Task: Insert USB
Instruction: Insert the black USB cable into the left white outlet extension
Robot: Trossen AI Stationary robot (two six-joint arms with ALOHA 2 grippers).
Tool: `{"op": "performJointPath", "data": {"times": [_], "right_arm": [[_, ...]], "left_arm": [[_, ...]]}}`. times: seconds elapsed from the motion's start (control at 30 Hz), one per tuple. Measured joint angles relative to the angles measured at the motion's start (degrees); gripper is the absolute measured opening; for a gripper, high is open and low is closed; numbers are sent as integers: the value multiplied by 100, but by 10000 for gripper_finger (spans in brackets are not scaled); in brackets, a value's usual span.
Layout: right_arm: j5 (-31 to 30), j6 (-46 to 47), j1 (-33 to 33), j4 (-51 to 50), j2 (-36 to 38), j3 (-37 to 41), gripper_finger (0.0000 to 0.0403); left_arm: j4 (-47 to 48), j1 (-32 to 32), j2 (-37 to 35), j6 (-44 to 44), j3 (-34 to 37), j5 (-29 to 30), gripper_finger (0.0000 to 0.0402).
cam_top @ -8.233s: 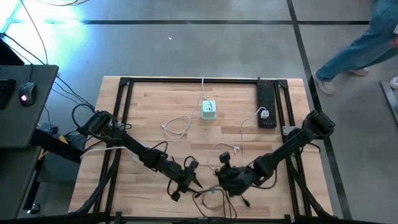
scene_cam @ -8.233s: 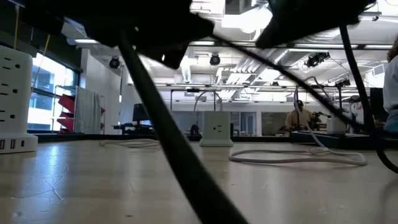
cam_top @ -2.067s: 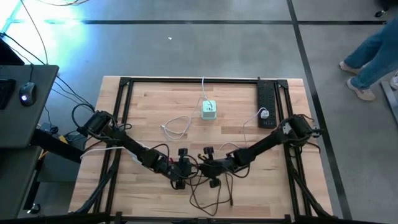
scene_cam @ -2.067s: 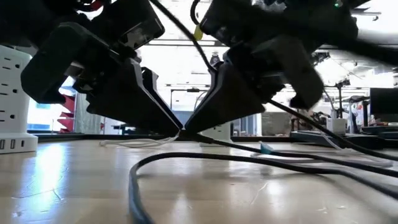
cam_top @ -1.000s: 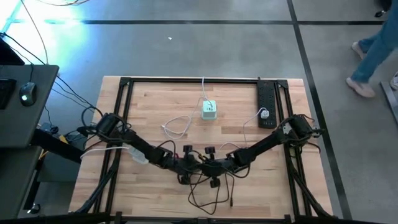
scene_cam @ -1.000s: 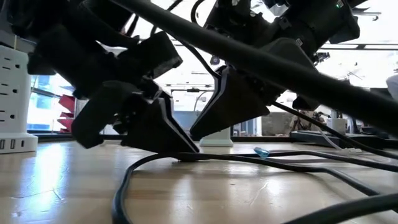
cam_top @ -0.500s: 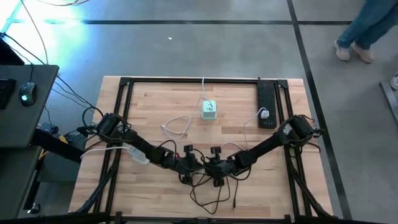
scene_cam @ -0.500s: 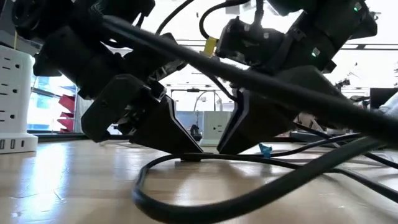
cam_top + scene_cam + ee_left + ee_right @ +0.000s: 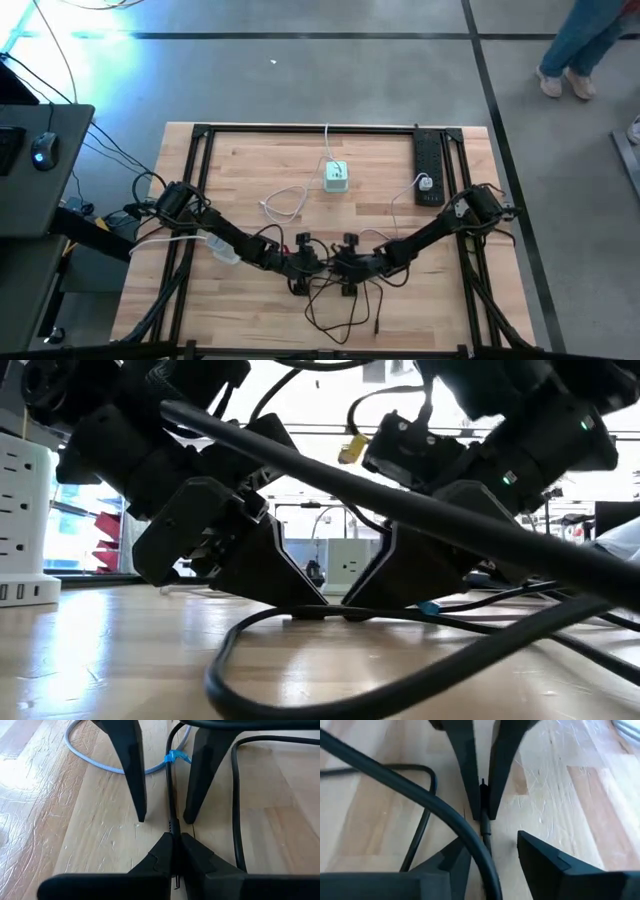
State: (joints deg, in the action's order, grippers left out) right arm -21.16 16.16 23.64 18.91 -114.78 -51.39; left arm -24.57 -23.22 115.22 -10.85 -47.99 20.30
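Cable handed over to the left gripper

On the tabletop (image 9: 250,180) the left gripper (image 9: 173,851) is now closed on the black USB cable (image 9: 170,805), while the right gripper (image 9: 490,852) has just opened and let go; next, I think, comes closing the right gripper on it again and opening the left.

Black cable (image 9: 171,802) with blue tie (image 9: 176,757); grey braided cable (image 9: 95,761); pale wood-grain tabletop (image 9: 250,160); black power strip (image 9: 428,165) along right edge; mint-and-white charger cube (image 9: 336,176).
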Motion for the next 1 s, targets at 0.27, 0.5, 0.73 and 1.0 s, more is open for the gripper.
{"op": "performJointPath", "data": {"times": [0.27,0.5,0.73,1.0], "right_arm": [[-29,201,4,375,-168,92,86],[-72,210,6,508,-360,87,84],[-47,178,11,644,-464,85,19],[-7,252,2,686,-473,85,3]], "left_arm": [[-273,-2,7,-7,0,-34,0],[-253,-4,7,-155,0,-33,0],[-255,-13,-13,-149,7,52,10],[380,-209,-343,71,17,496,104]]}}
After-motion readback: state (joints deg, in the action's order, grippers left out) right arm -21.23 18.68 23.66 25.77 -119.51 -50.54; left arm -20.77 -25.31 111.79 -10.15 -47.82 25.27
